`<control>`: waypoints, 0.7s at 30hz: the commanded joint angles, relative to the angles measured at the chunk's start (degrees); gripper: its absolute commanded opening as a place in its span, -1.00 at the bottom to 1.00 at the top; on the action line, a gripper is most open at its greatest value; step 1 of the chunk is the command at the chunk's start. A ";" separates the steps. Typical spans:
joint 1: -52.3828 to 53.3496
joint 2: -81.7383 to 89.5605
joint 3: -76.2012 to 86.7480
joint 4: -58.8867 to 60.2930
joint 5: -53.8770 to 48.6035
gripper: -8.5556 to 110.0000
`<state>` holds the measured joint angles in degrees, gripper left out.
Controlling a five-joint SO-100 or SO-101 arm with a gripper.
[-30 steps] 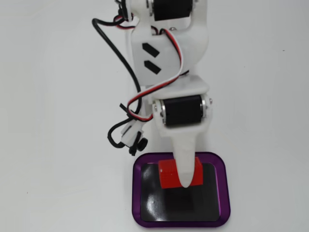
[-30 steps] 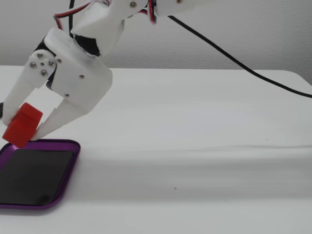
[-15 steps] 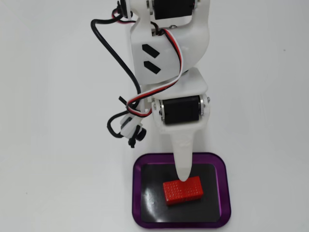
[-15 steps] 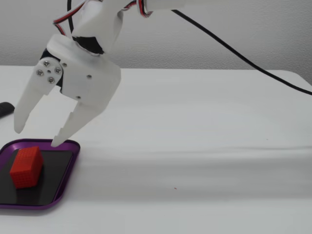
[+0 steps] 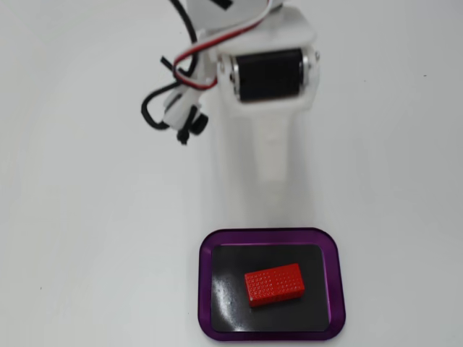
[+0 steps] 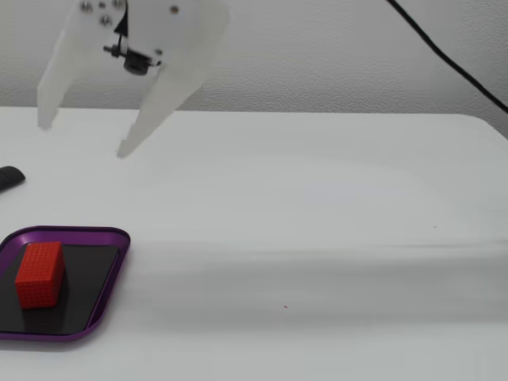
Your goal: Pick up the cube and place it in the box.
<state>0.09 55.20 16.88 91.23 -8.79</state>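
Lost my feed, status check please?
Gripper open, empty, raised above table. Cube resting inside box. Nothing in the way.

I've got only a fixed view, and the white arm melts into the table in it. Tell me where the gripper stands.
Observer: In a fixed view the gripper hangs in the air, well above the box.
Operator: Give me the jaws.
Observer: Open, fingers spread, nothing between them.
Operator: Confirm the cube lies flat.
Observer: From the side, the cube rests flat on the box's black bottom, no corner lifted.
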 commanded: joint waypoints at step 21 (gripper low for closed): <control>0.18 75.94 71.10 -0.35 6.42 -0.54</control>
<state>0.00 119.88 75.76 94.04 -2.72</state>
